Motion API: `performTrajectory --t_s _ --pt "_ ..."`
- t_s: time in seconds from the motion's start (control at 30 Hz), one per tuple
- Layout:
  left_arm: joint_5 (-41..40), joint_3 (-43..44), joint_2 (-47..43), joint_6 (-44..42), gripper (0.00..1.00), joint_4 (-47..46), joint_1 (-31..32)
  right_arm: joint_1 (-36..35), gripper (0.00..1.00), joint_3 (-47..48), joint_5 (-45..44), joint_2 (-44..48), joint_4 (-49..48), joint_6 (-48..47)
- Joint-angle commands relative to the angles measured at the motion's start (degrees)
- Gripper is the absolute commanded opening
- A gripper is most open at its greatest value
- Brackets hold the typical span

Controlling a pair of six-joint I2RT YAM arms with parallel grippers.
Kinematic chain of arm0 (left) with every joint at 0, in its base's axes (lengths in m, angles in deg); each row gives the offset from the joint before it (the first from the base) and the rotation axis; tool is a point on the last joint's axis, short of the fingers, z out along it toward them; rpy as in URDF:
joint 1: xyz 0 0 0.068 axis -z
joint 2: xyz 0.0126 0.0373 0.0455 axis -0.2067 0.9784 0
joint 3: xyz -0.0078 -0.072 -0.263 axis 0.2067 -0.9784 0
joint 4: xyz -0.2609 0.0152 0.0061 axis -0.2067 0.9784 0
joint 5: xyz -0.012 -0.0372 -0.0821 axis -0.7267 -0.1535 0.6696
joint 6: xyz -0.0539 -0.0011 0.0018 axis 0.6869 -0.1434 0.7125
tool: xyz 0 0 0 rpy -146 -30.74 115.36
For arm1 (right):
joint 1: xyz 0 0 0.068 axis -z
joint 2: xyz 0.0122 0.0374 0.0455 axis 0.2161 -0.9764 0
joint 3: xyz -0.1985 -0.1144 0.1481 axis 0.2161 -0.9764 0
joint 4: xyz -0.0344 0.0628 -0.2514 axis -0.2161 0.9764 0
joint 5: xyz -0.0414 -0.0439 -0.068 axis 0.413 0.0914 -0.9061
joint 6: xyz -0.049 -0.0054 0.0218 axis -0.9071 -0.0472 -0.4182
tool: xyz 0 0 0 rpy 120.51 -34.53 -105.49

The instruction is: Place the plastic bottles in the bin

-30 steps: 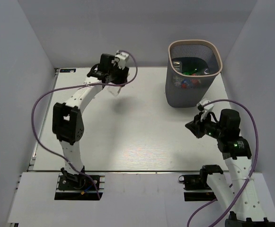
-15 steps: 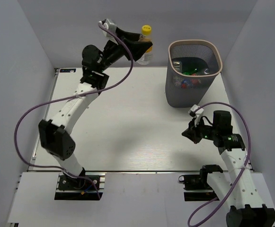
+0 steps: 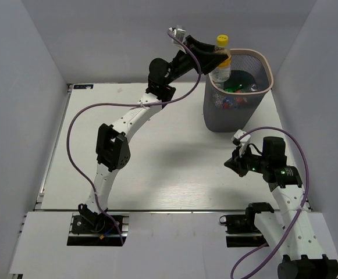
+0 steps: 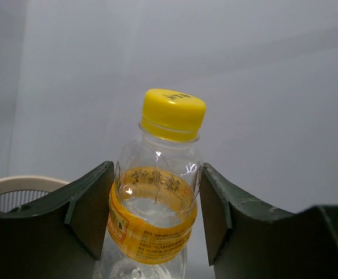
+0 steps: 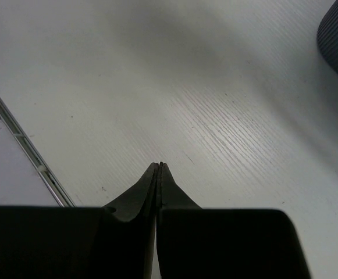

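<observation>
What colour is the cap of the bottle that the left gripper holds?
Yellow. The cap of the bottle shows best in the left wrist view.

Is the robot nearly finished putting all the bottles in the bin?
Nearly, it seems. Done: several bottles already lie inside the bin. In hand: the left gripper holds a yellow-capped bottle upright, up by the bin's left rim. Left: let go so it drops in. No other bottle shows on the table, and the right gripper is shut and empty.
</observation>
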Motion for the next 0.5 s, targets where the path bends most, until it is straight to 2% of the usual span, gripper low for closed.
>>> performTrajectory --t_s 0.0,0.13,0.3,0.4,0.47 --pt "-2.9 1.2 -2.0 2.0 0.00 -2.0 0.9 0.2 0.00 0.8 -0.3 0.9 -0.7 -0.4" --pt "-8.1 -2.4 0.2 3.5 0.00 -6.5 2.9 0.1 0.00 0.6 -0.6 1.5 -1.0 -0.1" --pt "-14.3 3.7 6.0 2.1 0.02 -2.7 5.0 0.3 0.00 0.2 -0.9 2.9 -1.1 0.2" --pt "-17.5 7.4 8.9 0.9 0.07 -1.1 5.7 0.3 0.00 0.1 -1.3 4.3 -1.2 0.4" --pt "-18.7 8.8 9.5 -0.5 0.17 1.3 6.2 0.3 0.00 -0.2 -1.4 4.8 -1.3 0.8"
